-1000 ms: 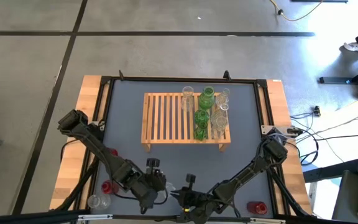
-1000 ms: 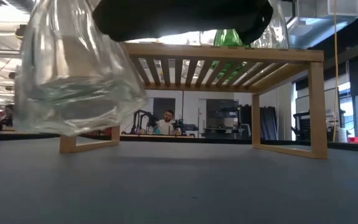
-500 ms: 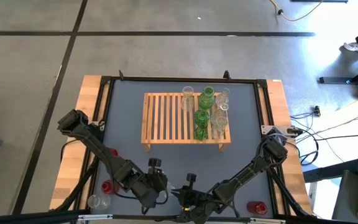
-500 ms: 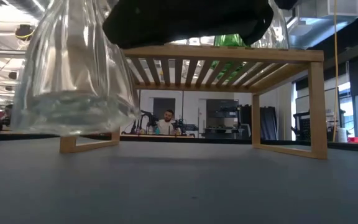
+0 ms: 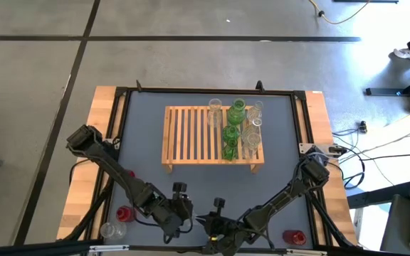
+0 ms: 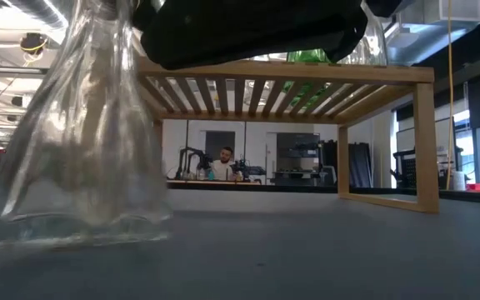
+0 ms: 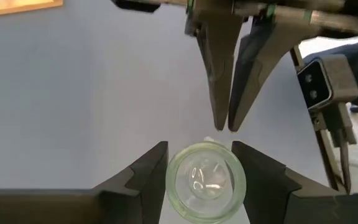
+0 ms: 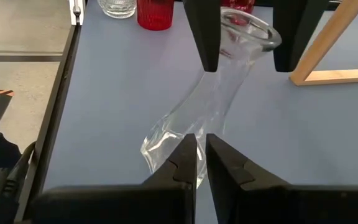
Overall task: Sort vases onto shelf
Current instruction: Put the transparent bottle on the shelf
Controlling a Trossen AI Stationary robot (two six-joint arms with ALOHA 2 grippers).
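Observation:
A clear glass vase (image 8: 210,93) stands tilted near the table's front edge, its base (image 6: 65,233) down on the grey table top. My left gripper (image 7: 201,162) holds it near the top. My right gripper (image 8: 196,146) is shut, its tips beside the vase's upper part. In the high view, both grippers (image 5: 180,213) (image 5: 216,224) sit close together in front of the shelf (image 5: 191,135). The shelf's right half carries green vases (image 5: 233,124) and clear vases (image 5: 253,128). My left gripper pinches the clear vase's neck just under the rim (image 7: 205,180) between its two fingers (image 8: 204,31), coming slanting down from above. The vase leans, with its base on the table. My right gripper's shut fingertips (image 8: 194,140) stand beside the vase's upper part; whether they touch, I cannot tell.
A red vase (image 5: 123,213) and a clear one (image 5: 109,230) stand at the front left, and another red vase (image 5: 294,237) at the front right. The shelf's front leg (image 8: 328,50) is close behind the held vase. The shelf's left half shows bare slats.
My left gripper has sunk toward the table with the clear vase. The vase, which hung clear of the table with its base raised, has come down and stands more upright, base on the table.

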